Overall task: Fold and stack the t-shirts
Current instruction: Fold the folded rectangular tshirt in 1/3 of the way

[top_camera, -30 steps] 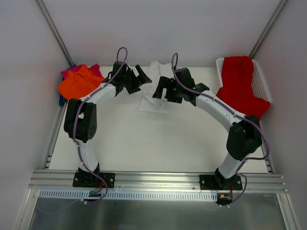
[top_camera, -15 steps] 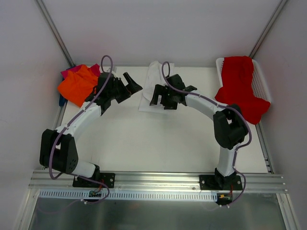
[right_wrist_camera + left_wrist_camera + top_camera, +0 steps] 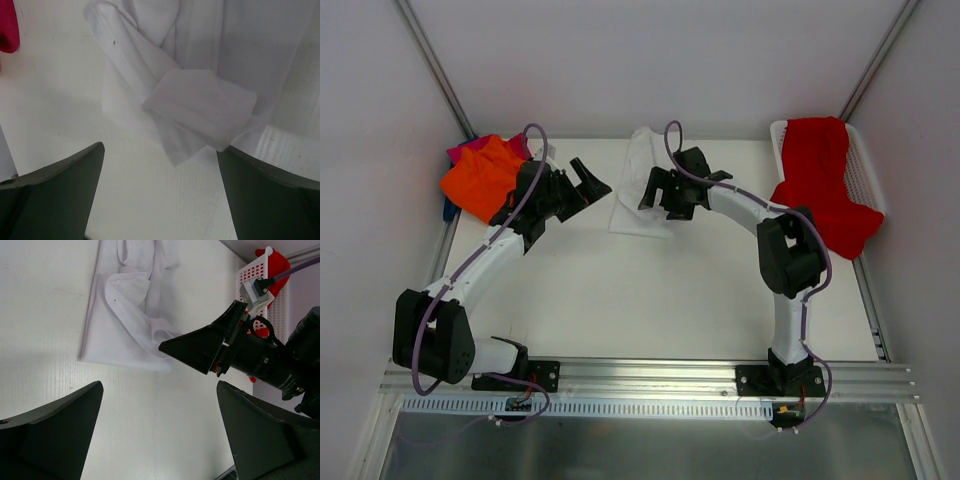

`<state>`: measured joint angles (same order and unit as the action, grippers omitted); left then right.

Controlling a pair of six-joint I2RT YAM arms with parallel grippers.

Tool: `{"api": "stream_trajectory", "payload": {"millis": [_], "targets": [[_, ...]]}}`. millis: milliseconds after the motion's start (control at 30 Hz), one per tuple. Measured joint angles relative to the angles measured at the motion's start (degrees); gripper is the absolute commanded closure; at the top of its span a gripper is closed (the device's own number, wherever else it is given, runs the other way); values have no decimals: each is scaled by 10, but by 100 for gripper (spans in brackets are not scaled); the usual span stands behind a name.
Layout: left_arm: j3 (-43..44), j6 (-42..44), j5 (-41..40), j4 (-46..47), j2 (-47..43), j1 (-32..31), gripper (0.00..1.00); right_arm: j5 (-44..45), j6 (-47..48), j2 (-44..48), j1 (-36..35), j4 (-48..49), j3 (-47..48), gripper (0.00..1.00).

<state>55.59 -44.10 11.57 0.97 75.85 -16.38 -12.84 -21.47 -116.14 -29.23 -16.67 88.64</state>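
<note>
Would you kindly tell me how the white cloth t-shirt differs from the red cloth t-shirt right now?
The white cloth t-shirt lies rumpled on the table; the red cloth t-shirt is draped over the white plastic mesh basket. The white one sits at the far middle, the red one at the right edge. Both are plain soft cloth.

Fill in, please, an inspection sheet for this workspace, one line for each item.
surface: white table, matt.
job's things: white t-shirt crumpled, far centre; orange t-shirt on magenta t-shirt, blue item beneath, far left; red t-shirt draped over the basket.
clutter: white mesh basket, right edge.
grippers: left gripper open, beside the white t-shirt; right gripper open above it; neither holds anything.
cables: purple cables looped along both arms.
surroundings: white walls; metal rail at near edge.
</note>
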Motion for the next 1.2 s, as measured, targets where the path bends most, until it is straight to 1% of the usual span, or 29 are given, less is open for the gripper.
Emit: {"api": "stream_trajectory", "payload": {"millis": [333, 533, 600, 700, 867, 967, 1067, 1200], "targets": [[-17, 12, -4, 0, 0, 0, 1, -6, 0, -25, 46, 10, 22, 1], [-20, 17, -14, 0, 0, 0, 1, 12, 0, -38, 79, 31, 31, 1], [-20, 19, -15, 0, 0, 0, 1, 20, 0, -33, 90, 38, 28, 1], [-21, 22, -17, 0, -1, 0, 1, 38, 0, 11, 96, 47, -16, 1], [-21, 25, -18, 0, -2, 0, 1, 72, -5, 140, 65, 44, -102, 0], [-21, 25, -19, 1, -2, 0, 1, 82, -10, 193, 26, 52, -111, 1], [-21, 25, -19, 1, -2, 0, 1, 79, -19, 191, -11, 67, -104, 2], [-22, 25, -19, 1, -3, 0, 1, 74, -34, 134, -38, 75, -86, 4]]}}
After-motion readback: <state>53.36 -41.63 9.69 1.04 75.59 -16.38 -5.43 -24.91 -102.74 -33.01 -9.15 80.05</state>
